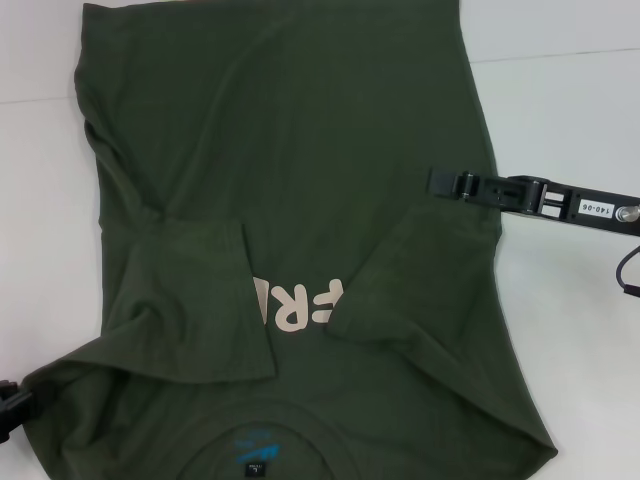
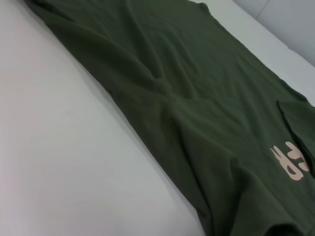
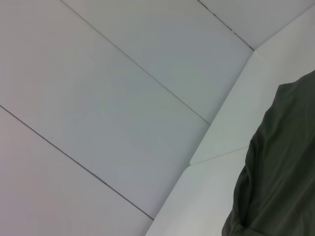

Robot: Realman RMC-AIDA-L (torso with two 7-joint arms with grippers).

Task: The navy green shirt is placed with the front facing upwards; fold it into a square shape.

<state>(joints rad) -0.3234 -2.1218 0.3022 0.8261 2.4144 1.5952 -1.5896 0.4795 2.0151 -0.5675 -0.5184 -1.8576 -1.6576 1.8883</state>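
The shirt (image 1: 300, 150) is cut off at two edges; its lettering (image 1: 295, 305) is partly hidden by folded sleeves; the left gripper (image 1: 12, 405) is barely seen.

Pale pink lettering (image 1: 300, 302) is being shown on the chest of the navy green shirt (image 1: 300, 130); only "FR" and part of a further letter are being left readable between the two folded-in sleeves. A blue neck label (image 1: 256, 448) is being seen inside the collar, its print too small to be read. A white tag (image 1: 591, 209) reading "140-06" is being carried on the right arm, behind the right gripper (image 1: 440, 182).
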